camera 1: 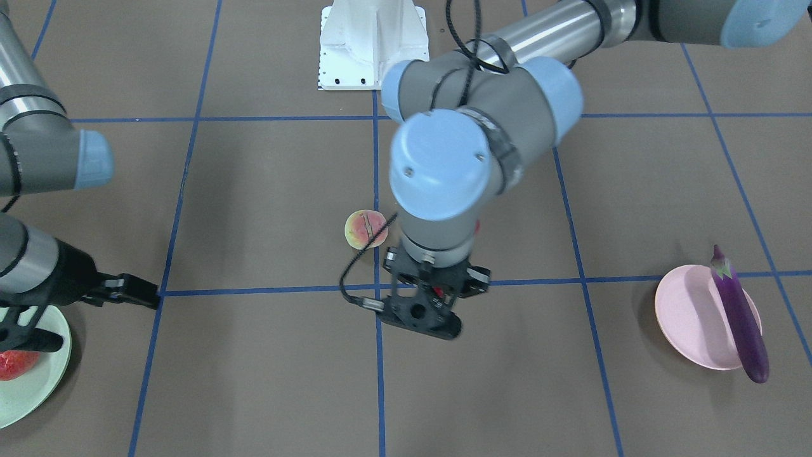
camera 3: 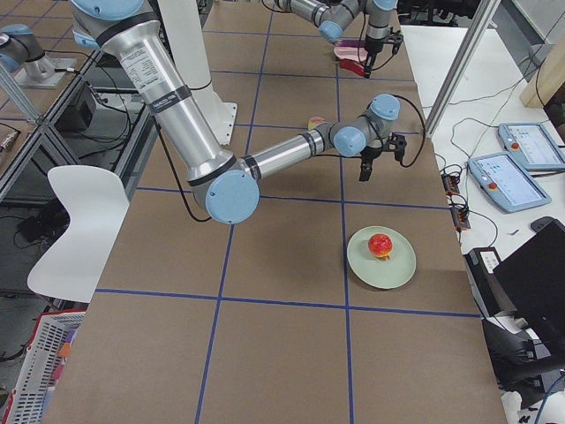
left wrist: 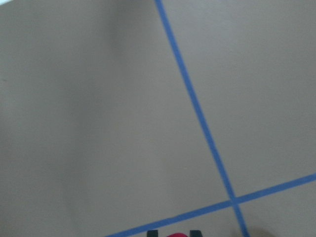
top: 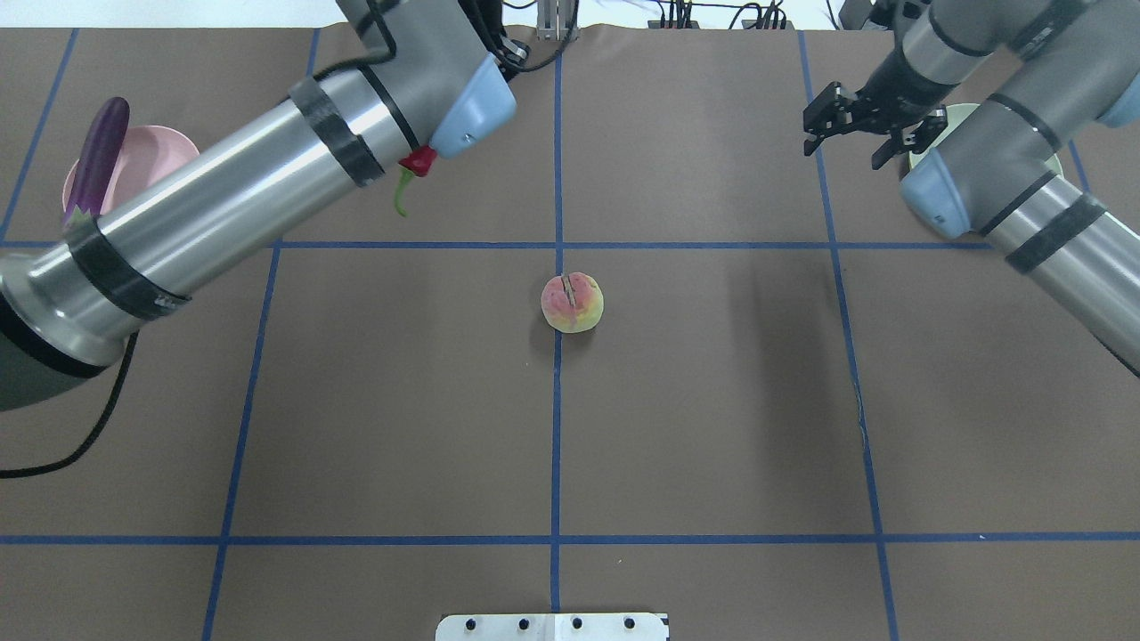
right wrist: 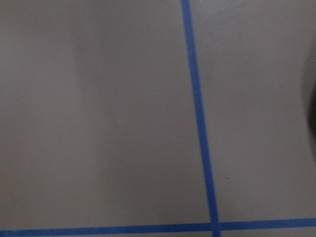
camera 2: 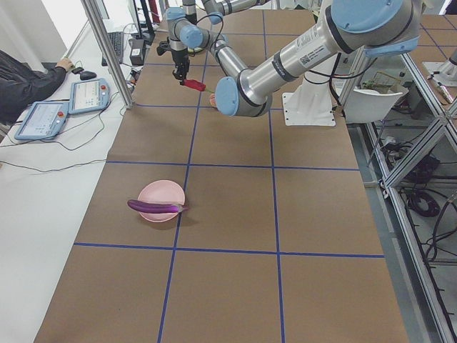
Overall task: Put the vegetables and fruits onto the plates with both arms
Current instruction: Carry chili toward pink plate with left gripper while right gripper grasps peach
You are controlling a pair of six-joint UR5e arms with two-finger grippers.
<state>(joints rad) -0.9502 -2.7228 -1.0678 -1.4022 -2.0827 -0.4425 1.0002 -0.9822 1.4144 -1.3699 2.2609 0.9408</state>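
My left gripper [camera 1: 433, 303] is shut on the red chili pepper [top: 415, 164] and holds it above the table; its green stem points sideways, toward the robot base. The peach [top: 572, 303] lies at the table's middle, close to this gripper in the front view. The purple eggplant [camera 1: 739, 317] lies across the pink plate [camera 1: 685, 317]. The pomegranate [camera 3: 381, 244] sits on the mint green plate [camera 3: 381, 269]. My right gripper [top: 859, 133] is open and empty, raised beside the green plate on its inner side.
Brown table cover with blue tape grid lines [top: 557, 401]. The white robot base [camera 1: 371, 41] stands at the table's edge. The left arm's long forearm [top: 223, 205] spans between the pink plate and the peach. Operator tablets [camera 3: 508, 168] lie off the table.
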